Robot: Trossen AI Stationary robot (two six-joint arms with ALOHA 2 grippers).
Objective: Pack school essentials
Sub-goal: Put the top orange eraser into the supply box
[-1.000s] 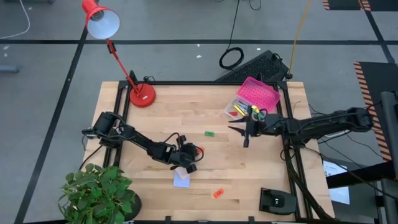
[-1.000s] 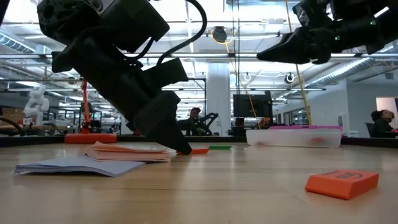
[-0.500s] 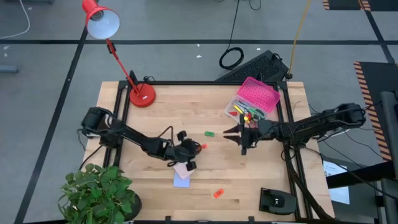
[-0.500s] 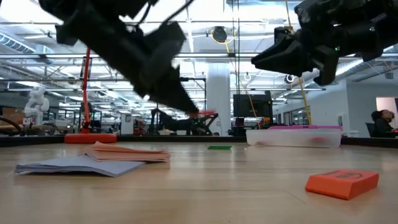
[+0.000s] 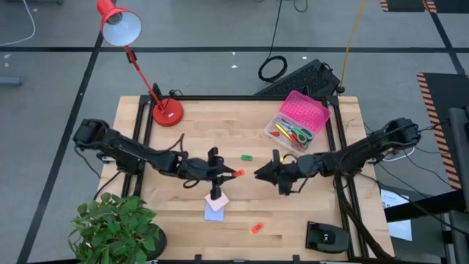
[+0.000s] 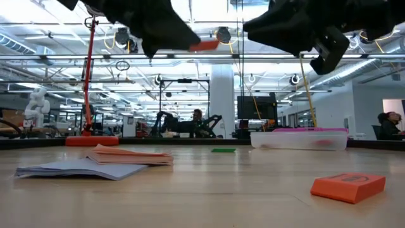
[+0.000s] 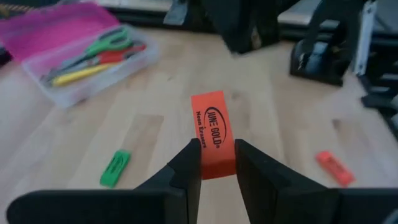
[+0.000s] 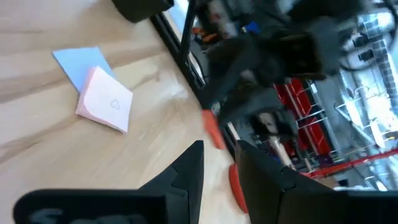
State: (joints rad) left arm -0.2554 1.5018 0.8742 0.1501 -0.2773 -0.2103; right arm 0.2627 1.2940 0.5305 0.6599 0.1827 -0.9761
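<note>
Left gripper [image 7: 217, 163] is clamped on an orange eraser [image 7: 212, 133], held in the air over the middle of the table [image 5: 190, 125]; print on the eraser faces the wrist camera. Right gripper [image 5: 258, 174] hovers just across from it, mid-table, fingers nearly together with nothing between them.

Pink sticky-note pad [image 5: 216, 199] lies partly on the lavender pad [image 5: 213, 212], toward the table's front edge. Green eraser [image 5: 247, 157] sits mid-table. A second orange eraser [image 5: 256, 228] lies near the front edge. Clear box [image 5: 287, 130] with pink lid [image 5: 306, 110] is at the back right corner, holding green scissors [image 5: 300, 135], red scissors [image 7: 106, 58] and a yellow pen [image 7: 74, 74].
</note>
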